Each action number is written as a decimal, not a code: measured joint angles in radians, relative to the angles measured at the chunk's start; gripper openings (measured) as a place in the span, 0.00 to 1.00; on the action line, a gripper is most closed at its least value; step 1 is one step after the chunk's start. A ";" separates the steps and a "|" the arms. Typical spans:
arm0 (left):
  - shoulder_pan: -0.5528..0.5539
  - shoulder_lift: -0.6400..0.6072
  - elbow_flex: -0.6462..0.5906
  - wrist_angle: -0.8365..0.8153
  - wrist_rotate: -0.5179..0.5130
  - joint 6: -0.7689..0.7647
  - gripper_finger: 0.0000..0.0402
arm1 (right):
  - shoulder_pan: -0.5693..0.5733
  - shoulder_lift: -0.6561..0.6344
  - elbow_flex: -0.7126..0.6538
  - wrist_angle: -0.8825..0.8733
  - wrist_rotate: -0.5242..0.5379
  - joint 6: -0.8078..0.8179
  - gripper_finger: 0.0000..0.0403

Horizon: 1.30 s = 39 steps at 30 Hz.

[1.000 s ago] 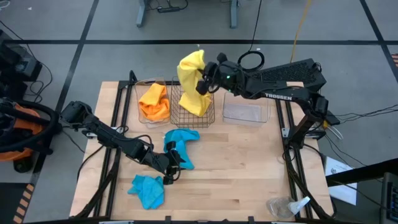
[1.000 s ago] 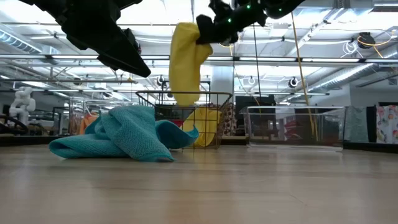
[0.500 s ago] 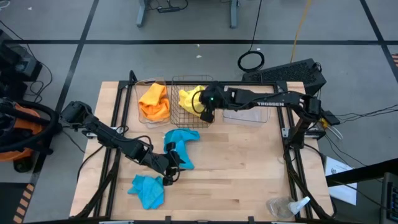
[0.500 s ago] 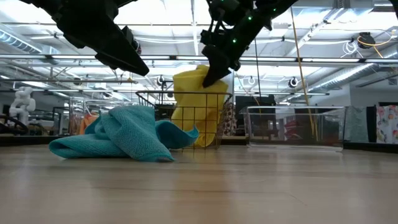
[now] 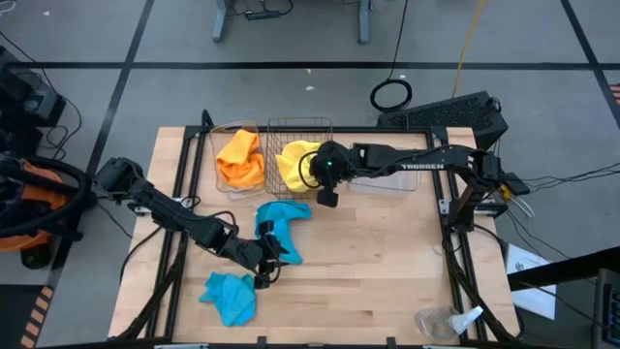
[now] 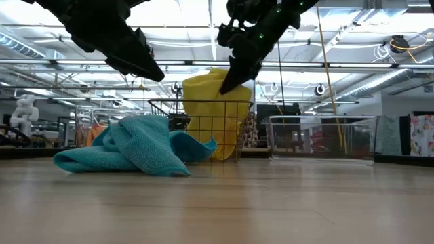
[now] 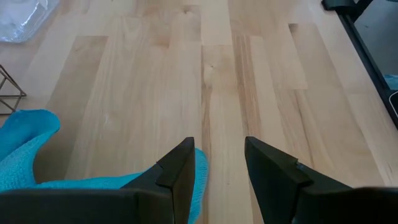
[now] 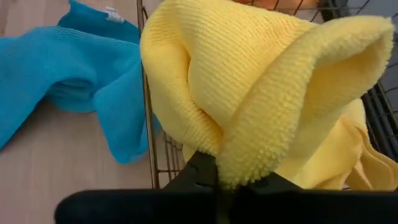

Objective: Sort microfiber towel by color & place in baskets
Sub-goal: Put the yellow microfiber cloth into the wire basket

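right gripper [image 5: 326, 184] pinching yellow towel [image 5: 295, 161] (in wire basket [image 5: 299, 126]) | left gripper [image 7: 214, 163] part-open, empty, beside teal towel [image 5: 281, 221]

The high view looks straight down on the whole table [image 5: 387, 281]. The low view sits at tabletop height, facing level across it toward the wire basket [image 6: 203, 129]. The right wrist view is pressed close against that basket [image 8: 149, 149]; the left wrist view looks down at bare boards near it.
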<state>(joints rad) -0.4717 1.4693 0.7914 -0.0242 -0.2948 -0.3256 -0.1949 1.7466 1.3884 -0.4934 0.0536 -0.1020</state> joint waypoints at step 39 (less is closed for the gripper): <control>-0.002 0.000 0.000 0.004 0.000 0.028 0.37 | -0.020 0.044 0.062 0.105 0.022 -0.172 0.32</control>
<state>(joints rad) -0.4736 1.4696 0.7918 -0.0202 -0.2951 -0.2977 -0.2147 1.7905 1.4502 -0.3885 0.0751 -0.2737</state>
